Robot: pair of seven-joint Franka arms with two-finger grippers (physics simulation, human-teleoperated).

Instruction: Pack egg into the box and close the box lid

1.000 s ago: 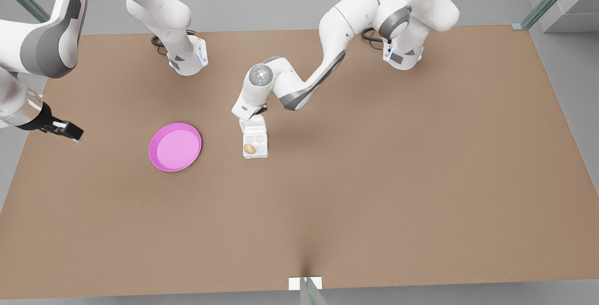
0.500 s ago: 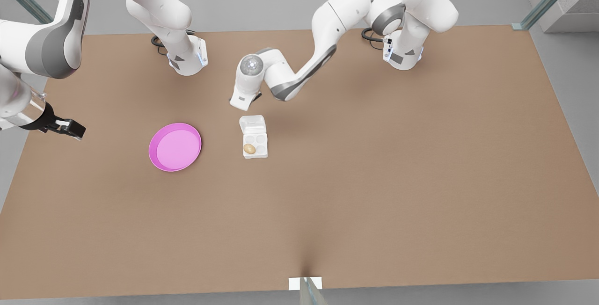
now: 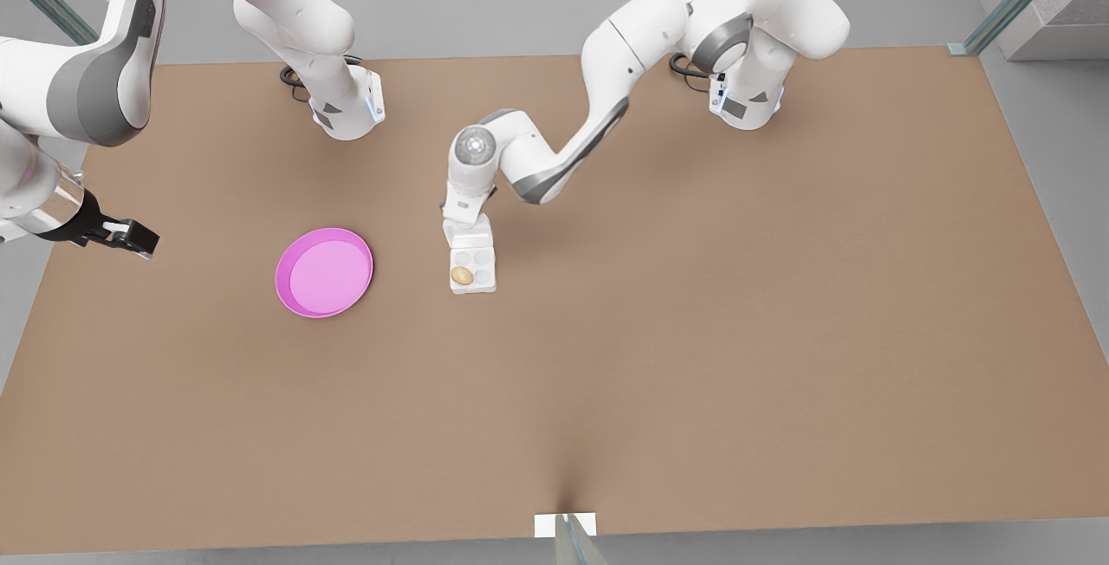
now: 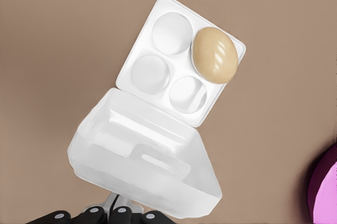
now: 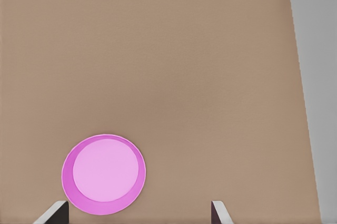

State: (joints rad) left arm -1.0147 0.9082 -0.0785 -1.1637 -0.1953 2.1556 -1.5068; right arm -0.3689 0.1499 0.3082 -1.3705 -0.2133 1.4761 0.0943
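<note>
Since half a second ago, the left gripper (image 3: 466,220) has swung back down onto the box lid (image 3: 469,231); whether its fingers are apart cannot be told. Leftmost in the front view, the right gripper (image 3: 130,240) waits, fingers spread, beyond the pink dish (image 3: 324,272). Midway, the egg (image 3: 462,276) sits cupped in the box (image 3: 473,269); closing likely comes next.

no readable text, labels or signs
</note>
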